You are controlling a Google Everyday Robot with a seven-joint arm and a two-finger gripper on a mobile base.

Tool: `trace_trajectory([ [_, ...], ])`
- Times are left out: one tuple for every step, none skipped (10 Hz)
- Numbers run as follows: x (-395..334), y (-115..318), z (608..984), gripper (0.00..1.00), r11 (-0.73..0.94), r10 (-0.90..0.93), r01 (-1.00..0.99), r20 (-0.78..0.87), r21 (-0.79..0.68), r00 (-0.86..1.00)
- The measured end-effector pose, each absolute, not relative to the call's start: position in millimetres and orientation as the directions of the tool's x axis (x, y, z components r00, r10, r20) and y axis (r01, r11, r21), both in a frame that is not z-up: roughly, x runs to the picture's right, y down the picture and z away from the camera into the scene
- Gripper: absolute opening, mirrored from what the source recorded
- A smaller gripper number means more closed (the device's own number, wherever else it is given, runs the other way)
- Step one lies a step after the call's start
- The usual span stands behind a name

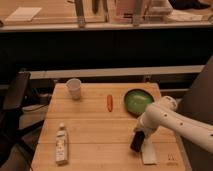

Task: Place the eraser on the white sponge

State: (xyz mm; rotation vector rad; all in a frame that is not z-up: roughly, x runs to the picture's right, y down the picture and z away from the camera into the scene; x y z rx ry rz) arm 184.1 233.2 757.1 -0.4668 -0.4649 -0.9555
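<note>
My gripper [137,135] is at the end of the white arm that reaches in from the right, low over the table's front right part. It is shut on the eraser [135,143], a small black block that hangs upright just above the wood. The white sponge [148,153], a flat white pad, lies on the table right beside the eraser, to its right and slightly nearer the front edge. The eraser's lower end is next to the sponge's left edge, not over it.
A green plate [136,101] sits behind the arm at the right. An orange carrot-like piece [110,102] lies mid-table, a white cup [74,88] at the back left, a white-labelled bottle [61,144] lying front left. The wooden table [95,130] ends just past the sponge.
</note>
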Motion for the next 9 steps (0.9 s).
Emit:
trace_trajectory([
  [185,234,758,0.00,0.496,-0.656,0.852,0.570,-0.170,0.495],
  [187,234,758,0.00,0.494,-0.653,0.853,0.575,-0.170,0.493],
  [190,235,758,0.00,0.494,-0.651,0.853,0.579,-0.169,0.492],
  [193,235,759,0.00,0.493,-0.649,0.854,0.583,-0.168,0.490],
  [196,236,759,0.00,0.493,-0.646,0.853,0.586,-0.169,0.490],
  [196,237,759,0.00,0.494,-0.644,0.853,0.587,-0.171,0.490],
  [196,238,759,0.00,0.494,-0.643,0.853,0.589,-0.171,0.490],
  [195,238,759,0.04,0.491,-0.641,0.854,0.593,-0.171,0.487],
  [195,238,759,0.07,0.490,-0.640,0.855,0.595,-0.170,0.486],
])
